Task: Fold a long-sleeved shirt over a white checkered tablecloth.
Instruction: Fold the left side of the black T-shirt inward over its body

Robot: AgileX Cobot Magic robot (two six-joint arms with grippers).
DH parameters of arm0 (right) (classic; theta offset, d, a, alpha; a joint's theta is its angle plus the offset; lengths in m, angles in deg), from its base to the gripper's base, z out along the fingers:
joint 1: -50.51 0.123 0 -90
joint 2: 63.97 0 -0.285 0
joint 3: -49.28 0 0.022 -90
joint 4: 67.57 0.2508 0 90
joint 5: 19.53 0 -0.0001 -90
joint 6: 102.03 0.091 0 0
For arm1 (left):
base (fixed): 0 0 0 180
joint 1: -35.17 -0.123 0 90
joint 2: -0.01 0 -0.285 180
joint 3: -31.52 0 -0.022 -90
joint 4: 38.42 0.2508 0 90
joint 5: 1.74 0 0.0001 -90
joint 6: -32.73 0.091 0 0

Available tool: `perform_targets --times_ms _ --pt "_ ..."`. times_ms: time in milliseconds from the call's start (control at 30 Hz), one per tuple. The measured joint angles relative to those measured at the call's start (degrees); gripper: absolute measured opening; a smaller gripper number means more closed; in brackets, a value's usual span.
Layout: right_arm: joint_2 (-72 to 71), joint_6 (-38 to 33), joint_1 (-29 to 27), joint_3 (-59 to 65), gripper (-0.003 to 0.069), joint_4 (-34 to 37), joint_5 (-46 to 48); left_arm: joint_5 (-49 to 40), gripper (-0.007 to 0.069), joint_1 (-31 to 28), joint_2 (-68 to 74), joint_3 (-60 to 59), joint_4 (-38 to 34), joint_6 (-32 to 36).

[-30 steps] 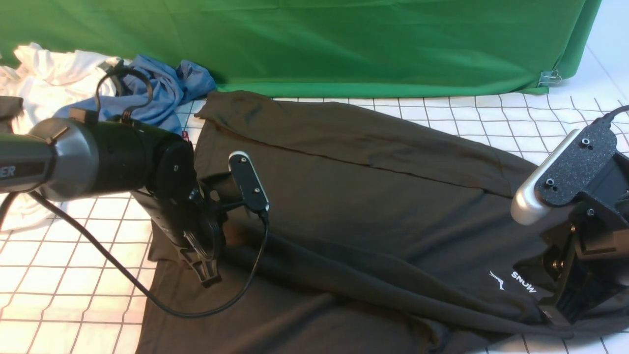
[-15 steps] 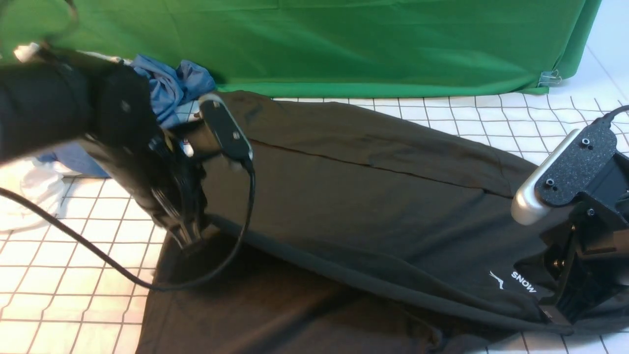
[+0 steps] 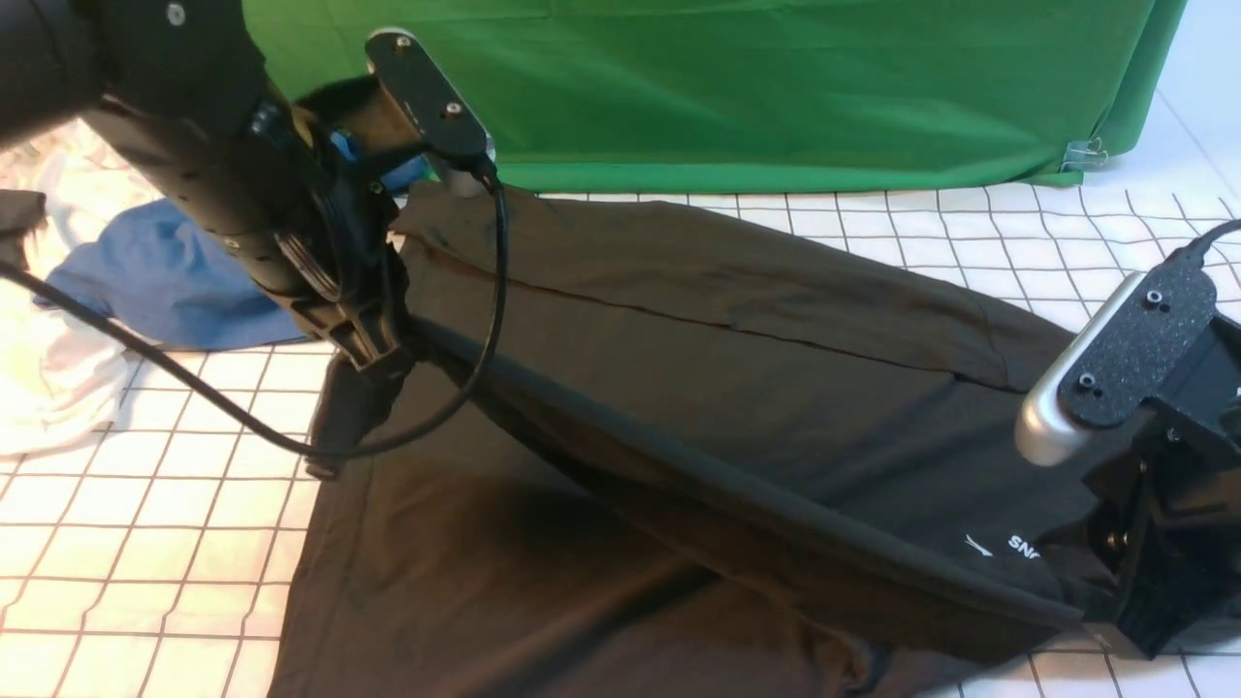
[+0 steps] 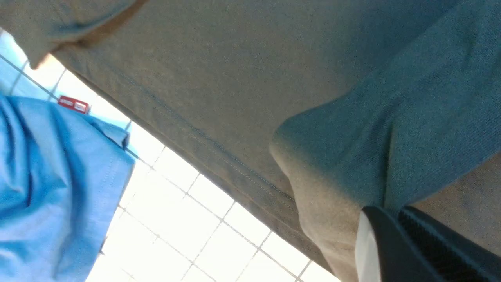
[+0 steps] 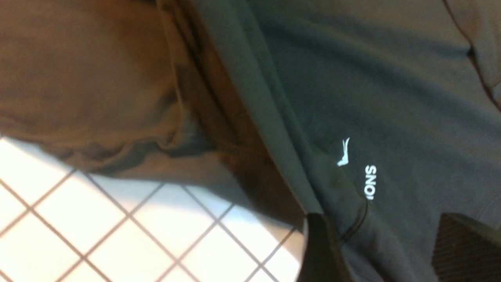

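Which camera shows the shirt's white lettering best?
The right wrist view: the white lettering appears large and close. The front view shows it tiny, partly hidden; the left wrist view shows none.

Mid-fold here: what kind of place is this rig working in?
Probably a lab or studio bench for cloth-folding recordings: a green backdrop hangs behind, a checkered tablecloth covers the work surface, and a blue garment and white garment lie heaped beside the black shirt.

Black left arm (image 3: 223, 184) with looping black cable (image 3: 184, 385); right arm's (image 3: 1188, 504) screwed black plate (image 3: 1134, 359), silver-edged camera (image 3: 1042, 431)
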Motion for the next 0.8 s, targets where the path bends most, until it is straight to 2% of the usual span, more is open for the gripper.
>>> perform_targets --times_ms 200,333,567,800 --pt "2.42 -1.3 0.0 0.0 0.0505 0.0 0.44 -0.6 -0.0036 0.0 2.31 0.02 0.06 0.0" --pt "7.72 -2.07 0.4 0.0 0.0512 0.0 0.49 -0.6 -0.0036 0.0 2.56 0.02 0.06 0.0" --pt "17.0 -7.03 4.83 1.32 0.0513 0.0 -3.3 -0.55 -0.0036 0.0 2.56 0.02 0.06 -0.11" --pt "21.77 -4.1 5.17 1.9 0.051 -3.85 -11.48 -0.37 -0.0036 0.0 2.56 0.02 0.06 -0.17"
